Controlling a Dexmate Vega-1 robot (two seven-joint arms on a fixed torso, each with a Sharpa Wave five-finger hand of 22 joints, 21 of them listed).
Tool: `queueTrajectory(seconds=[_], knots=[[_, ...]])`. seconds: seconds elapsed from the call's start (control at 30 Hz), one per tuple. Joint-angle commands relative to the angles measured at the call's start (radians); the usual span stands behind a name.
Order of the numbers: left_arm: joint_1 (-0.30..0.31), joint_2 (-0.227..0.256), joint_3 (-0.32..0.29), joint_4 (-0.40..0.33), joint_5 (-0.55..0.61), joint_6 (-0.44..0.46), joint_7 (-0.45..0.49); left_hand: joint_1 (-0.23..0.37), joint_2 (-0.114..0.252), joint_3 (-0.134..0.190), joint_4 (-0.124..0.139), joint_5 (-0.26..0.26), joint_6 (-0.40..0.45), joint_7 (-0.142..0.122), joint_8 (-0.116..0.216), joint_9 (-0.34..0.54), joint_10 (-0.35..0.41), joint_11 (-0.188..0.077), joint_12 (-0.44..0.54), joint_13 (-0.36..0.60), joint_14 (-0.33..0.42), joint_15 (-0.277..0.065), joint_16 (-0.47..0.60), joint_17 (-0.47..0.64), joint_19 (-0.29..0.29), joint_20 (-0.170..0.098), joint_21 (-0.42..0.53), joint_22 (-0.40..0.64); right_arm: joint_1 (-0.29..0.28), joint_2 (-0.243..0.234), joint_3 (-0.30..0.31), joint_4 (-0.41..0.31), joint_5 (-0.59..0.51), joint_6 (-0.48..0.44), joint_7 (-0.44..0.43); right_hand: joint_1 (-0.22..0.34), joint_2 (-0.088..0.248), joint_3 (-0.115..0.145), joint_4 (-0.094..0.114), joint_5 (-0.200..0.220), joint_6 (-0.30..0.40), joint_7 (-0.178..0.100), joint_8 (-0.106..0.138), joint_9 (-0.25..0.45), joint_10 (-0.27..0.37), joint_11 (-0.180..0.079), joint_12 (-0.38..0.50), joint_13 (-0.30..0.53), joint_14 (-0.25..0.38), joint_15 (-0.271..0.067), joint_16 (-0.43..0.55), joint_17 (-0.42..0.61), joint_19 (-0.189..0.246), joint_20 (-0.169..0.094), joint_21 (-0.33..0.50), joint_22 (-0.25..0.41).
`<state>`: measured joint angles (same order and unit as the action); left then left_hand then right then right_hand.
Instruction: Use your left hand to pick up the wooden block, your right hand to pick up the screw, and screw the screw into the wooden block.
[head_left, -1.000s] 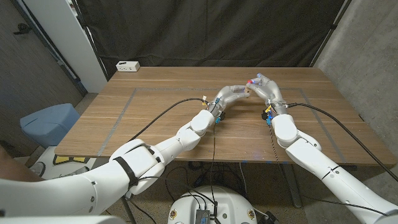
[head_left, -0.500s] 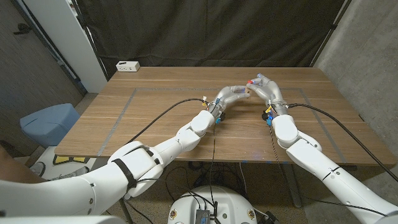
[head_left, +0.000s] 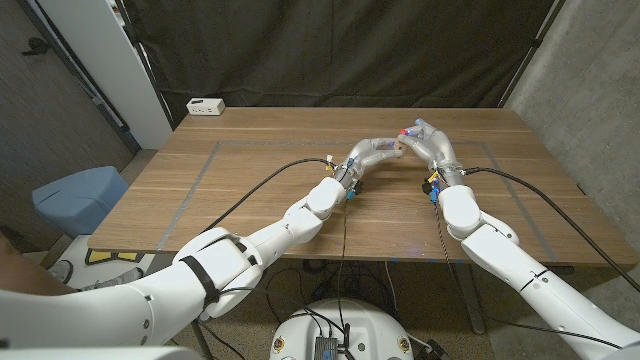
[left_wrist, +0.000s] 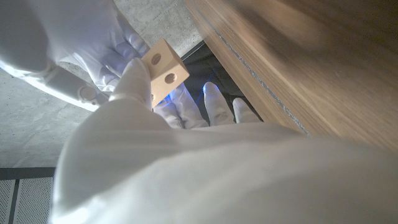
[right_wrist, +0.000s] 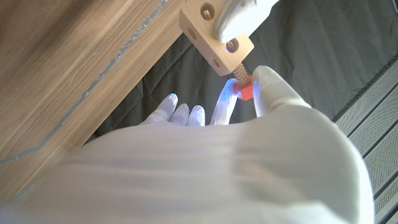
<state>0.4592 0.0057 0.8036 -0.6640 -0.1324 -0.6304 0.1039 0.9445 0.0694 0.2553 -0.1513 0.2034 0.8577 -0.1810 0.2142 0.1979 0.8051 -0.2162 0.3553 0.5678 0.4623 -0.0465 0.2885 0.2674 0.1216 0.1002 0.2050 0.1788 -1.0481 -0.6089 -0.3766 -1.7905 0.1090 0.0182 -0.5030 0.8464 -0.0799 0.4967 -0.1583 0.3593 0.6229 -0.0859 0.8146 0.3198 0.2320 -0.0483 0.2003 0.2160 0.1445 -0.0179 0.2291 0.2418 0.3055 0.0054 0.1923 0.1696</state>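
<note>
The wooden table (head_left: 250, 180) is being used only as a backdrop at this moment: both task pieces are being held up above its far middle, where the two hands are being brought together. The left hand (head_left: 378, 150) is being closed around the wooden block (right_wrist: 214, 38), with one finger lying across the block's face in the right wrist view and the block seen pinched at the fingertips in the left wrist view. The right hand (head_left: 425, 140) is being kept narrow, its fingertips (right_wrist: 268, 84) pinching the red head of the screw (right_wrist: 243, 86), whose threaded shank is being pressed into a hole in the end of the block.

Both pickups are judged to be done, and the screw appears to be started in its hole. Several threads are being left exposed between the red head and the wood, so the driving is judged to be only partly done; further turns are probably being called for before the head sits against the block.

As for containers, none is being used on the table. A small white box (head_left: 205, 105) is sitting at the far left corner, well apart from the hands, and whether anything is being held in it cannot be told.
</note>
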Motion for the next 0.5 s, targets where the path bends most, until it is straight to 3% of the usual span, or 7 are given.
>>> queueTrajectory(seconds=[0.03,0.5], knots=[[-0.003,-0.003,0.0,0.005,0.0,0.002,0.0,0.004,0.011,0.005,0.005,0.004,0.01,0.0,0.005,0.005,0.006,-0.001,0.005,0.004,0.009,-0.117,-0.003,0.001,0.008,-0.003,0.003,0.006,0.0,0.004,0.0,0.012,0.004,0.009,0.002,0.002,0.008,-0.003,-0.002,0.005,-0.003,-0.003,0.007,0.002,-0.002,0.002,0.002,0.005,0.005,0.001,0.002,0.001,0.008,-0.001,0.003,0.003],[-0.003,-0.001,0.0,0.005,-0.001,0.002,-0.002,0.006,0.013,0.006,0.004,0.005,0.008,-0.001,0.004,0.005,0.007,-0.001,0.004,0.005,0.009,-0.116,-0.004,0.002,0.008,-0.002,0.003,0.006,0.001,0.007,-0.004,0.019,0.002,0.015,0.001,0.001,0.008,-0.004,-0.002,0.007,-0.004,-0.004,0.011,0.001,-0.001,0.004,0.003,0.005,0.006,0.001,0.001,0.001,0.008,0.0,0.002,0.003]])
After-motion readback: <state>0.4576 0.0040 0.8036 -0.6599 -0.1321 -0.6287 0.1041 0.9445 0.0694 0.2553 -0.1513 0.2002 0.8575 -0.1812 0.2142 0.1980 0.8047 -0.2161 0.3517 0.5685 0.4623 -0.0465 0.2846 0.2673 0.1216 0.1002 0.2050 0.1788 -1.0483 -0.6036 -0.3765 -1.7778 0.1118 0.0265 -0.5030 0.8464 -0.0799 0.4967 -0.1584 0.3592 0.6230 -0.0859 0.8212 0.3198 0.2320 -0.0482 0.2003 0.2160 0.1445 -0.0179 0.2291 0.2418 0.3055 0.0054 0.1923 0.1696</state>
